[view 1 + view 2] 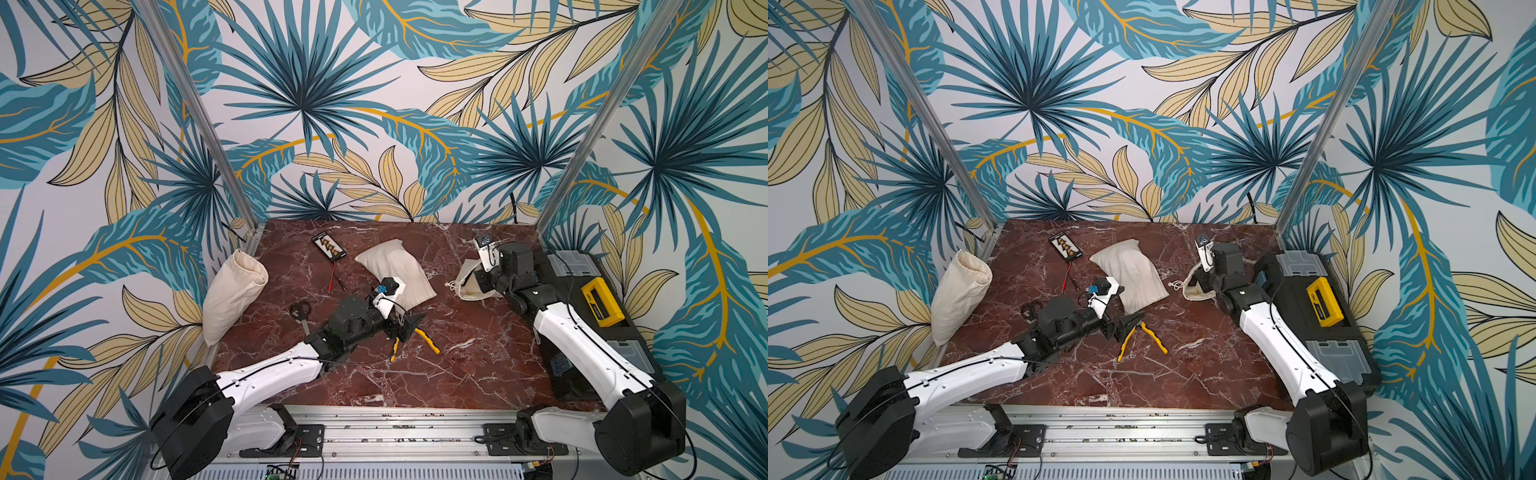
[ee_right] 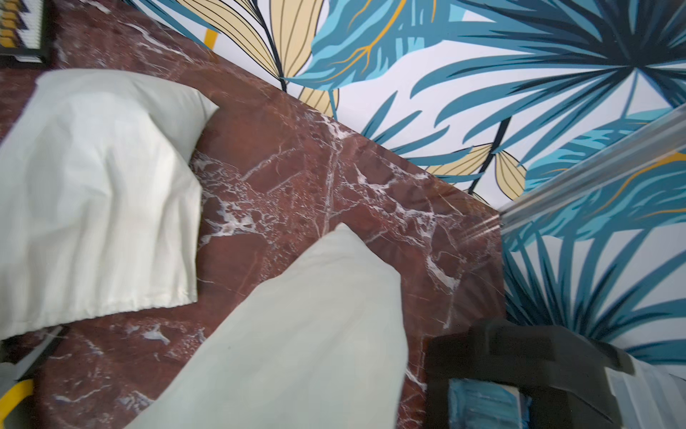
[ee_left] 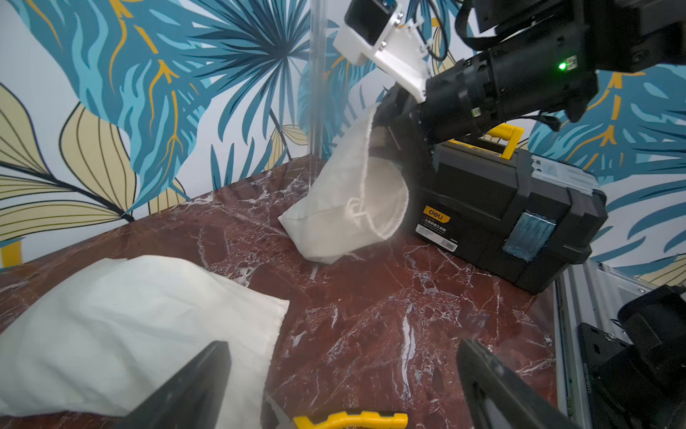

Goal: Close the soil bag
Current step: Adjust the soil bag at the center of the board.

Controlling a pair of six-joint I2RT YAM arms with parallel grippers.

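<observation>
My right gripper (image 3: 383,125) has its fingers pressed together on the upper rim of the soil bag (image 3: 343,200), pinching the cloth so that edge stands lifted. The bag's bottom rests on the marble table (image 1: 457,374). The bag sits at the right of the table, right beside the black and yellow toolbox (image 3: 501,208). Its mouth gapes open and its drawstring (image 3: 355,215) hangs loose at the opening. My left gripper (image 3: 343,349) has its fingers spread wide and holds nothing. It hovers near the middle of the table over the yellow-handled pliers (image 1: 428,343), just beside a flat cloth bag (image 1: 395,270). Another cloth bag (image 1: 232,291) leans at the far left edge.
</observation>
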